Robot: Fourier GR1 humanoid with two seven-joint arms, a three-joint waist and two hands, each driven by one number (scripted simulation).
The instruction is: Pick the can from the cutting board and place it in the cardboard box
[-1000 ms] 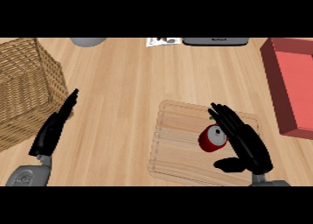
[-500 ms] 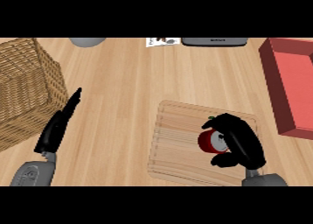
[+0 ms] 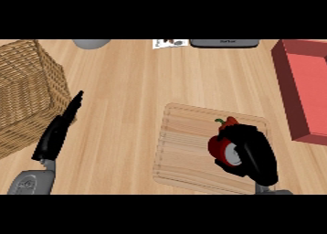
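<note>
Head view, looking down on the wooden worktop (image 3: 126,91). The can (image 3: 220,150) – red, with a pale end face – was tilted to the right over the right half of the board (image 3: 183,151), near that board's right edge. The right hand (image 3: 255,153) covered it from the right and from above, its fingers (image 3: 242,133) curled round the can and clamped on it, so only the can's left part and a piece of its end face showed. Whether the can touched the board or was raised off it could not be told. Just beyond the fingers a small red pepper (image 3: 227,122) with a green stem lay on the board.

The left hand (image 3: 58,132) rested at the lower left, fingers straight and together, pointing away from the robot – just beside the basket (image 3: 21,87), which filled the left edge. The box (image 3: 308,91), red with raised walls, stood at the right edge, apart from the board. A grey bowl (image 3: 92,43), a printed card (image 3: 171,43) and a dark object (image 3: 224,42) sat along the far edge.
</note>
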